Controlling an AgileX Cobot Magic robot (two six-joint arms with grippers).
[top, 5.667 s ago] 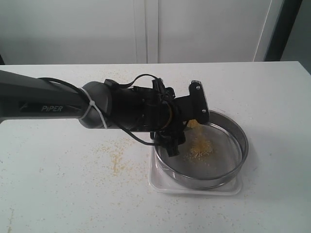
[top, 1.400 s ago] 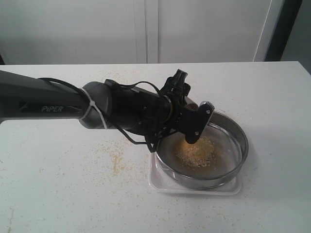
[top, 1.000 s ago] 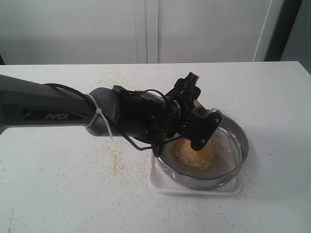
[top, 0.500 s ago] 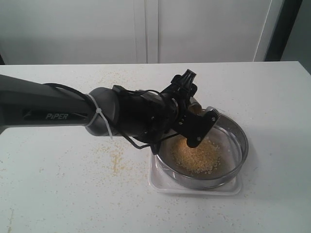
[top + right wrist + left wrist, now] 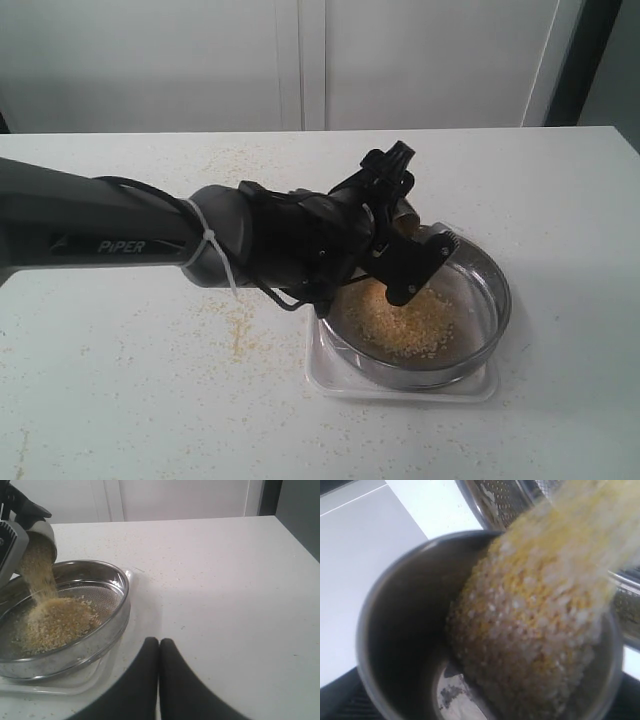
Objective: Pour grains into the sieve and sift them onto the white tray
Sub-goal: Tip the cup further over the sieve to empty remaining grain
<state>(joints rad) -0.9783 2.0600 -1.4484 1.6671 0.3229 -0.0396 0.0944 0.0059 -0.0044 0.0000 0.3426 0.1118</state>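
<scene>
Left jaws grasp the small steel cup (image 5: 395, 620) over the wide steel mesh sieve (image 5: 500, 310); right jaws sit clenched. Its loose beige grains (image 5: 405, 322) likely scatter; hold the stiff rim (image 5: 478, 262).

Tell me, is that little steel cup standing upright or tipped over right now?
Tipped. The cup leans over the sieve, and grains stream from its lip down onto the mesh.

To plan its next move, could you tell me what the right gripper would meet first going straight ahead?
Apparently nothing: beyond the shut right gripper the view shows only table top; the sieve sits off to one side, though close.
</scene>
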